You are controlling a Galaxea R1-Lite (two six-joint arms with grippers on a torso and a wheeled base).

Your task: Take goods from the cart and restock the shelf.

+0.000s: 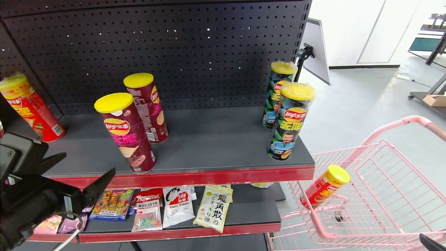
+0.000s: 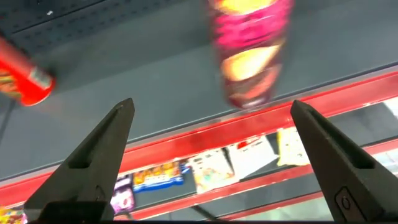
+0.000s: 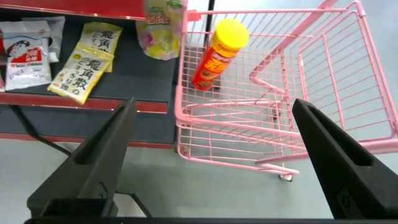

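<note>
I see a logo and big letters on the purple chip can (image 1: pixel 127 136), and writing on the yellow bag (image 1: pixel 214 209).

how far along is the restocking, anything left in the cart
Done: five cans stand on the upper shelf. In hand: nothing; left claw and right claw are open, empty. Left: one red can leaning in the pink cart.
</note>
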